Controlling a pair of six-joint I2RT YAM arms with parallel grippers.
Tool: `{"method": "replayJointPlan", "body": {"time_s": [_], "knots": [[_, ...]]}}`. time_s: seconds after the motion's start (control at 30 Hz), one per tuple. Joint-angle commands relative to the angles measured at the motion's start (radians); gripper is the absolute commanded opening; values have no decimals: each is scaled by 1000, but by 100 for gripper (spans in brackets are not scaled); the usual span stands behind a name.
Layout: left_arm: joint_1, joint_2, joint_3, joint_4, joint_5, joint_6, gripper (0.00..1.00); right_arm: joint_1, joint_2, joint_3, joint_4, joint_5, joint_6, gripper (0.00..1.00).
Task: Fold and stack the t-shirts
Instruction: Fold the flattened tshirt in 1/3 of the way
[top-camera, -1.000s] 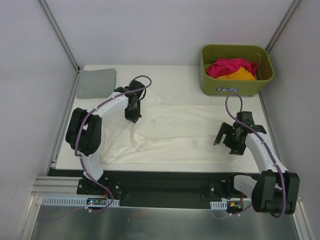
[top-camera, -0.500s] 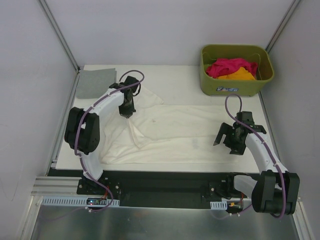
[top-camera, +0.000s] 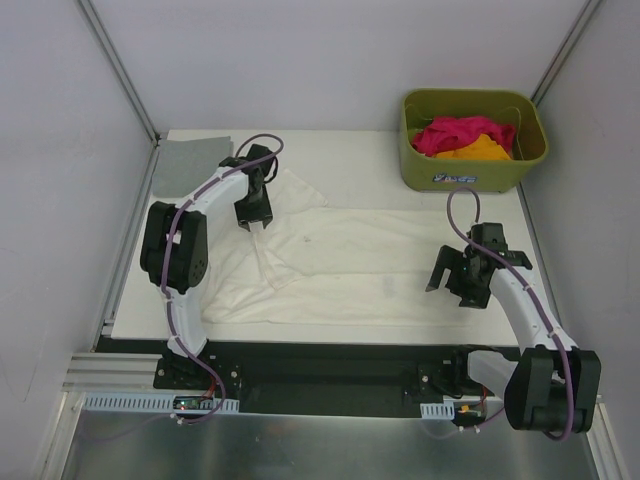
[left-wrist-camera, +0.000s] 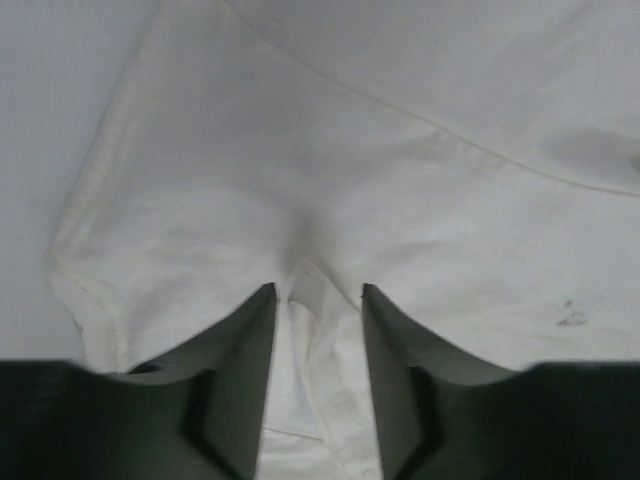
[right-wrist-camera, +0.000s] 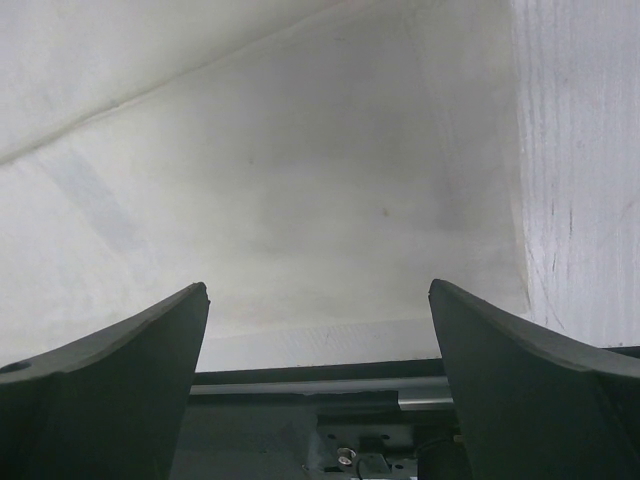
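A large cream-white t-shirt (top-camera: 370, 265) lies spread across the table. My left gripper (top-camera: 256, 228) is opening around a fold of it near its upper left; in the left wrist view the cloth (left-wrist-camera: 320, 200) bunches between my fingers (left-wrist-camera: 255, 340). My right gripper (top-camera: 452, 283) is open and empty, hovering above the shirt's right end; the right wrist view shows the shirt (right-wrist-camera: 300, 180) below. A folded grey t-shirt (top-camera: 188, 165) lies at the far left corner. Magenta-pink (top-camera: 455, 132) and orange (top-camera: 478, 150) shirts lie in the basket.
The olive-green plastic basket (top-camera: 470, 175) stands at the back right of the table. Grey walls enclose the table on the left, back and right. The table's near edge and a metal rail (right-wrist-camera: 400, 385) show under my right gripper.
My left gripper has moved back and to the left, dragging the fold of the cream-white shirt with it. My right arm has stayed put.
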Motion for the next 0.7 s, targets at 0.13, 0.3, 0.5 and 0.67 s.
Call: {"method": "replayJointPlan", "body": {"time_s": [0.13, 0.3, 0.5, 0.67], "knots": [[2, -127, -54, -39, 33, -18, 89, 9, -35, 44, -28, 11, -25, 97], [-35, -357, -264, -19, 146, -42, 99, 34, -43, 36, -22, 7, -25, 97], [-147, -528, -539, 133, 371, -121, 99, 43, -35, 31, -10, 1, -24, 97], [-179, -539, -648, 207, 392, -192, 80, 49, -29, 28, -1, -13, -25, 97]]}}
